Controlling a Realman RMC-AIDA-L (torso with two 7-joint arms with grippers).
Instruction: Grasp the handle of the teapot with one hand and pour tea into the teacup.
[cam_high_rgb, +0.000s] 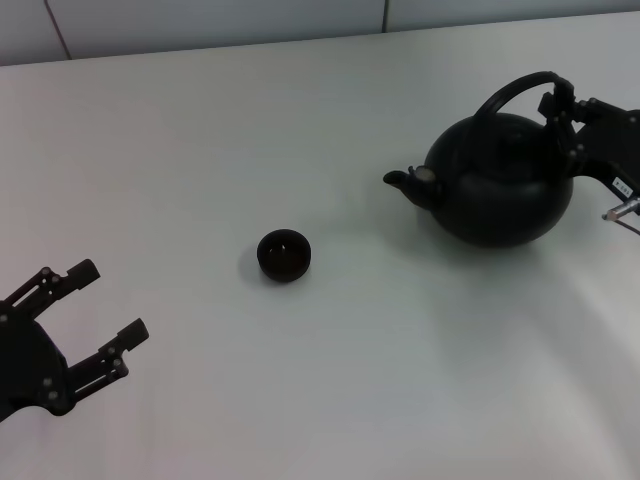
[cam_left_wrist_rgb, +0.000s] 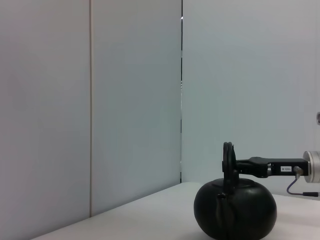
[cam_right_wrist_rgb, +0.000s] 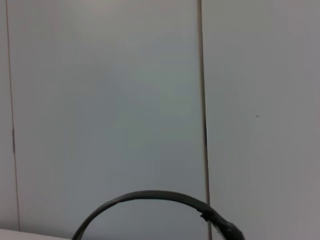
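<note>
The matte-black teapot (cam_high_rgb: 500, 185) stands on the white table (cam_high_rgb: 330, 380) at the right, its spout (cam_high_rgb: 405, 181) pointing left toward the teacup (cam_high_rgb: 284, 255). That small black cup sits alone near the table's middle. The handle (cam_high_rgb: 515, 90) arches over the lid. My right gripper (cam_high_rgb: 562, 125) reaches in from the right at the handle's right-hand side. In the left wrist view the teapot (cam_left_wrist_rgb: 235, 212) shows edge-on, with the right gripper (cam_left_wrist_rgb: 241, 167) level with its handle (cam_left_wrist_rgb: 229, 160). The right wrist view shows only the handle (cam_right_wrist_rgb: 150, 196). My left gripper (cam_high_rgb: 112, 300) rests open at the lower left, far from both.
The table's far edge meets a pale panelled wall (cam_high_rgb: 200, 25). White tabletop lies between the teacup and the teapot and along the front. A grey cable (cam_high_rgb: 625, 208) hangs from the right arm beside the teapot.
</note>
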